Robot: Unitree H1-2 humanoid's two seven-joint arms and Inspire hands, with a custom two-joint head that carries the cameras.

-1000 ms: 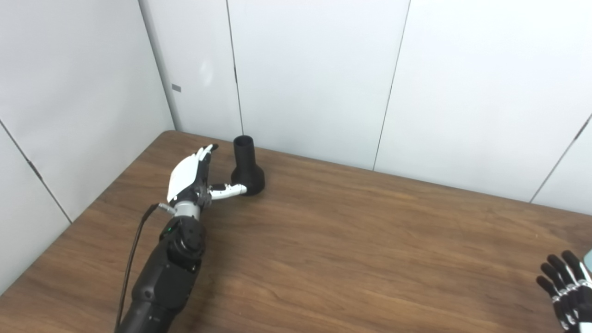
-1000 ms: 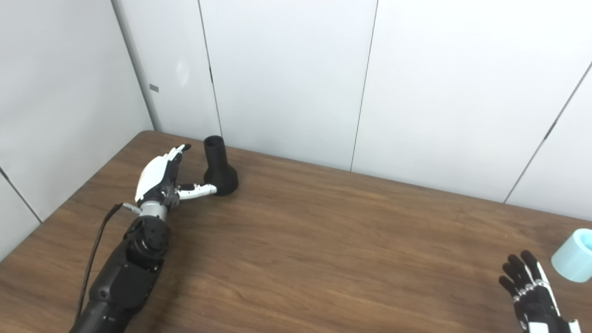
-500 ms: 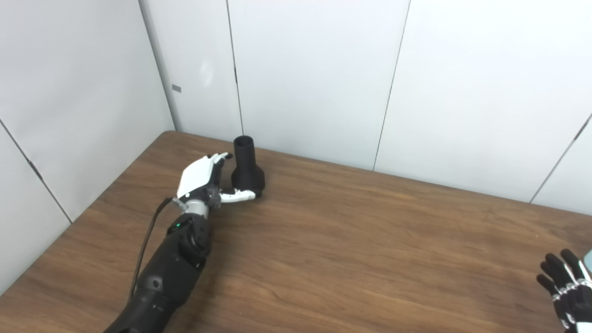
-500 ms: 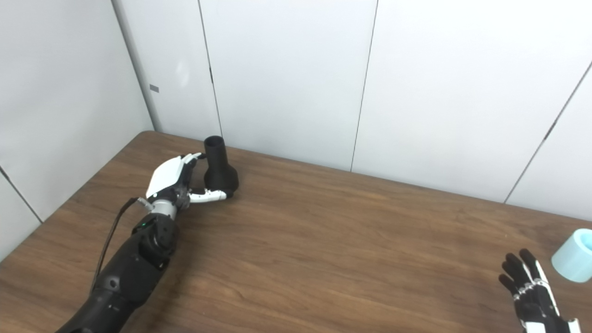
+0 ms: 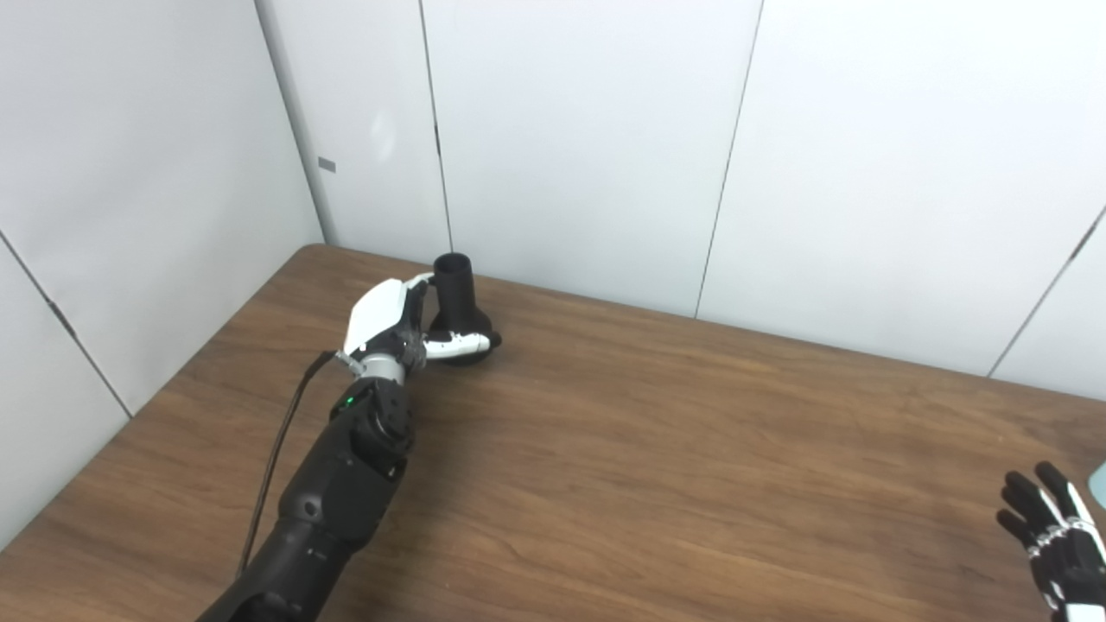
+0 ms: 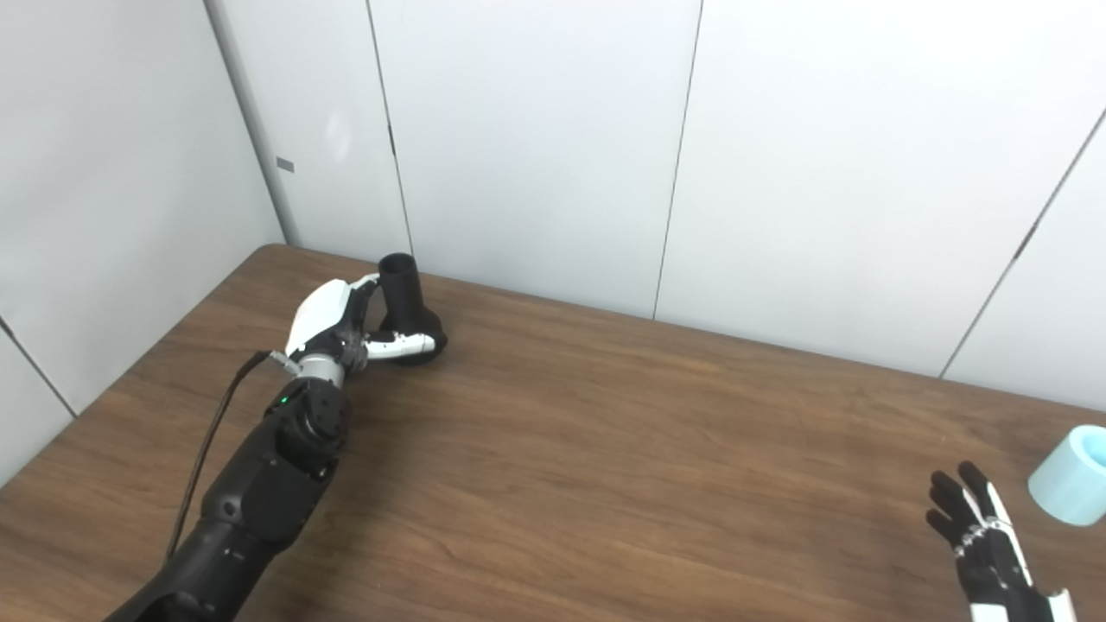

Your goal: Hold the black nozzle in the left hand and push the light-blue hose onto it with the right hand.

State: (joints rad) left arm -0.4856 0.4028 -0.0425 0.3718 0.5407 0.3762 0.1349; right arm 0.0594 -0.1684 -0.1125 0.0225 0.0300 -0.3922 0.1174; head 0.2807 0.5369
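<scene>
The matte black nozzle (image 5: 458, 302) stands upright at the wood-grain table's (image 5: 657, 466) far-left corner, narrow neck up, flared base down, loosely cupped by the left hand (image 5: 390, 321); the right hand (image 6: 985, 553) is held open beside the light-blue hose (image 6: 1070, 476)

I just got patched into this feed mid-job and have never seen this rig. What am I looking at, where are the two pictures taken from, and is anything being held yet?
Both pictures come from two cameras side by side on a humanoid robot's head, looking down at a brown wooden table set against white wall panels. They show the same scene from slightly different spots.

The left hand, white-backed on a black arm, is at the black nozzle, which stands upright near the table's far left corner. Its thumb crosses the front of the nozzle's wide base and its fingers reach behind the neck. The nozzle is not lifted; whether the grip is closed cannot be told.

The right hand waits at the lower right, fingers spread, holding nothing. The light-blue hose lies just beyond it, at the right edge, untouched.
</scene>
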